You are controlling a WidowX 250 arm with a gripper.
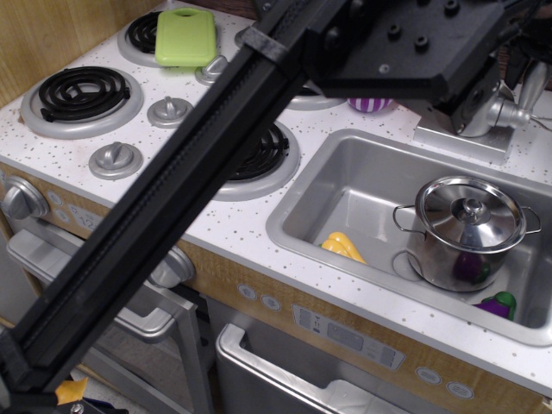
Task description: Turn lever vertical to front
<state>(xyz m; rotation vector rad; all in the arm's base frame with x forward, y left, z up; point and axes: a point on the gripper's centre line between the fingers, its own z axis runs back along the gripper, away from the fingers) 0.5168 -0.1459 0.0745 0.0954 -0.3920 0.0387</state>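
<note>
Lever (515, 112) is at the far right of your counter, a short silver stub w/ a flared round end, poking out to the right from the fat silver faucet body (477, 110). Faucet sits on a flat silver base (457, 140) just behind the sink (345, 194).

Your arm (198, 181) is a big black bar that runs from the near left corner up to the far right. Its wide black end sits right over the faucet & hides most of it. You can't see the gripper fingers at all, so can't tell if they're open, closed or holding the lever.

In the sink: a shiny pot w/ lid (468, 226) on the right, a yellow toy (343, 246) at the near left, a purple toy w/ green top (498, 304) at the near right corner.

On the stove side you've got a green board (185, 36) on the far burner, a black coil burner (79, 91) at left, small silver knobs (115, 158) btwn them. A bit of a purple striped toy (369, 104) peeks out under the arm.
</note>
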